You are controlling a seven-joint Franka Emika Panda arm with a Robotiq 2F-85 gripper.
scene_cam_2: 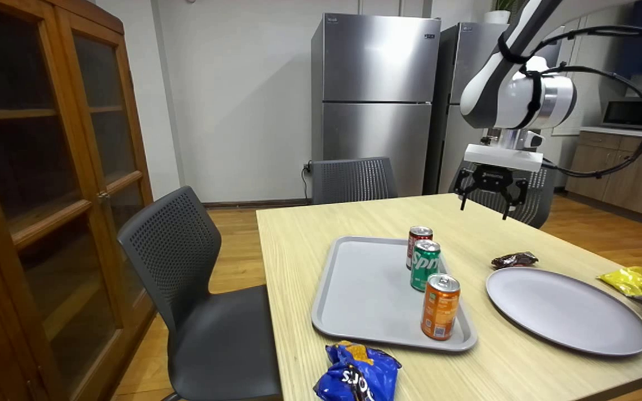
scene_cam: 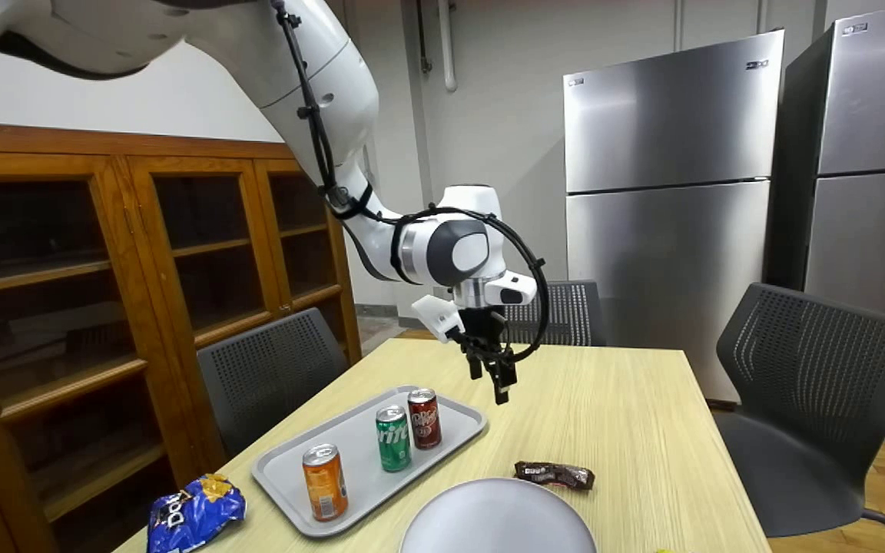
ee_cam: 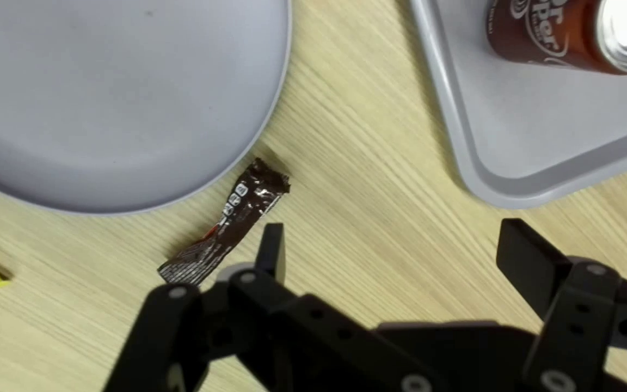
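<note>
The gripper [ee_cam: 392, 245] hangs over the table [ee_cam: 357, 179], spread wide, holding nothing. In the wrist view, the bar [ee_cam: 225, 224] lies at 9 o'clock from it, just beside the plate [ee_cam: 123, 98], and the tray [ee_cam: 509, 130] is at 2 o'clock. In an exterior view, a red can [scene_cam: 424, 419], green can [scene_cam: 393, 439] and orange can [scene_cam: 325, 484] stand on the tray; off it, at 8 o'clock, is a blue bag [scene_cam: 195, 513].

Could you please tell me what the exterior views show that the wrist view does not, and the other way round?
Only the exterior views show the green can, orange can, blue bag, wooden cabinet, chairs and refrigerators. Only the wrist view clearly shows the row of small white squares on the brown packet. Both share that packet, the Dr Pepper can, gray tray, gray plate, yellow bag, table and open, empty gripper.
</note>
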